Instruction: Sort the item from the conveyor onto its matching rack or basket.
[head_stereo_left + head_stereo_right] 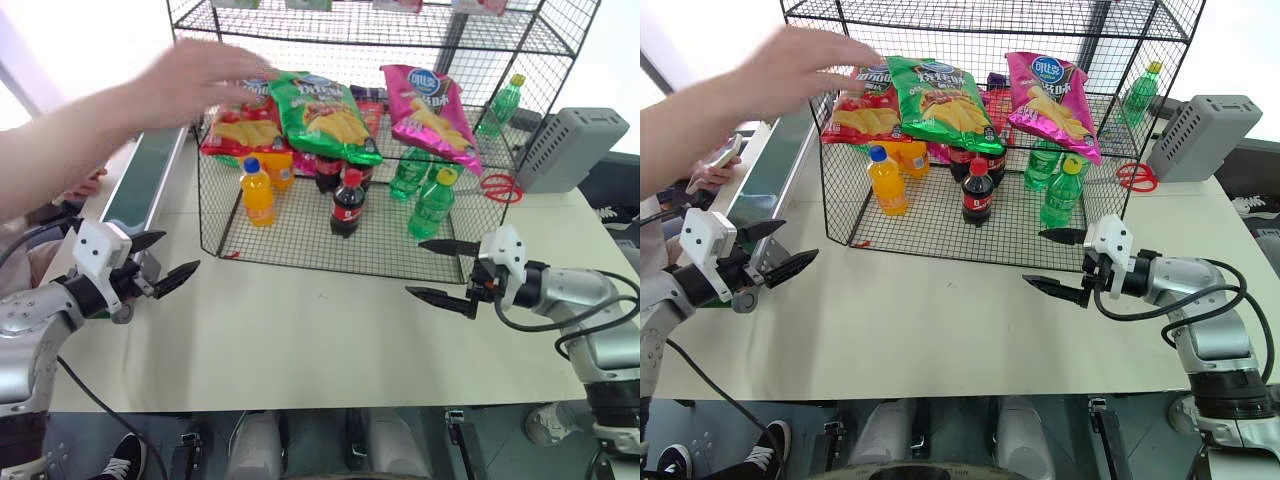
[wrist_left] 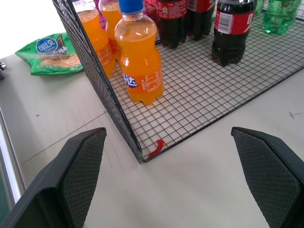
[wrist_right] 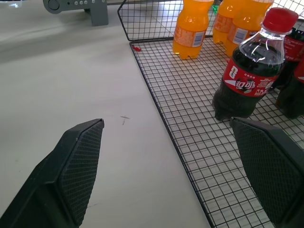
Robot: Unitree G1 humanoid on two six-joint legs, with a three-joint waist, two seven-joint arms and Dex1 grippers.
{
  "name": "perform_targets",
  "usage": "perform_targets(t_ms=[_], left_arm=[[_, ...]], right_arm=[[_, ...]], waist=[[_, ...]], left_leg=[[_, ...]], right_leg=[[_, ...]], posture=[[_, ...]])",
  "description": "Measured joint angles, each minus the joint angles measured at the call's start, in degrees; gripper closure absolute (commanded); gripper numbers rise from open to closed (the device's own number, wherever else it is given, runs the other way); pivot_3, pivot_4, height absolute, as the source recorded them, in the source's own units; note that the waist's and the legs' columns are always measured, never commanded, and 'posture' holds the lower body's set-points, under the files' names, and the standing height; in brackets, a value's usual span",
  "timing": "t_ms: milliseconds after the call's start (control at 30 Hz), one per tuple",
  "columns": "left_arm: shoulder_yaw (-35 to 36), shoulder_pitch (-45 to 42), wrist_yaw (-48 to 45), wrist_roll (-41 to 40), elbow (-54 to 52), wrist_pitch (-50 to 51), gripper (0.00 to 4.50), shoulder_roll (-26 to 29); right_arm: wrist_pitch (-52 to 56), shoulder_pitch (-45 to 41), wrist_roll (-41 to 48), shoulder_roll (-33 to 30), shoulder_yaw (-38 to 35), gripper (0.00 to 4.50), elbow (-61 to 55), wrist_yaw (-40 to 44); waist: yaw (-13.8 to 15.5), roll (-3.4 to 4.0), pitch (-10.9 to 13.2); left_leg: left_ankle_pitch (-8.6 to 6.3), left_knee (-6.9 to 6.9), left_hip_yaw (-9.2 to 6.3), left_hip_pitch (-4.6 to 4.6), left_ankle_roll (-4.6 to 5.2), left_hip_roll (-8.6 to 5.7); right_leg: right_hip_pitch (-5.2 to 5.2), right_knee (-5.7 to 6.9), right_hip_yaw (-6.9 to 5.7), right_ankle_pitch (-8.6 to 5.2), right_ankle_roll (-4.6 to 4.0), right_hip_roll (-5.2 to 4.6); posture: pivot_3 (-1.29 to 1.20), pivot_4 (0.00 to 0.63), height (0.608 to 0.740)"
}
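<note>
A shiny magenta-pink crisp bag (image 1: 432, 112) with a round blue logo and pictured yellow crisps lies tilted on a middle tier of a tall black wire-grid rack (image 1: 300, 235), at that tier's right end, beside a green bag. The rack stands on a pale counter, open toward the viewer, with several tiers. A long, narrow, dark green conveyor (image 1: 145, 175) with grey metal side rails runs along the counter's left edge, just beside the rack's left wall, with no bag visible on its belt.
</note>
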Motion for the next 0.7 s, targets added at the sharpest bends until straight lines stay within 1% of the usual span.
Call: perform_targets(t_ms=[700], left_arm=[[-0.55, 0.02, -0.02, 0.19, 0.0, -0.06, 0.0, -0.28]], right_arm=[[-0.9, -0.19, -1.02, 0.09, 0.92, 0.07, 0.67, 0.05]], waist=[[0.0, 0.0, 0.0]], left_leg=[[0.0, 0.0, 0.0, 0.0, 0.0, 0.0]], right_leg=[[0.0, 0.01, 0.0, 0.0, 0.0, 0.0]], posture=[[0.0, 0.15, 0.74]])
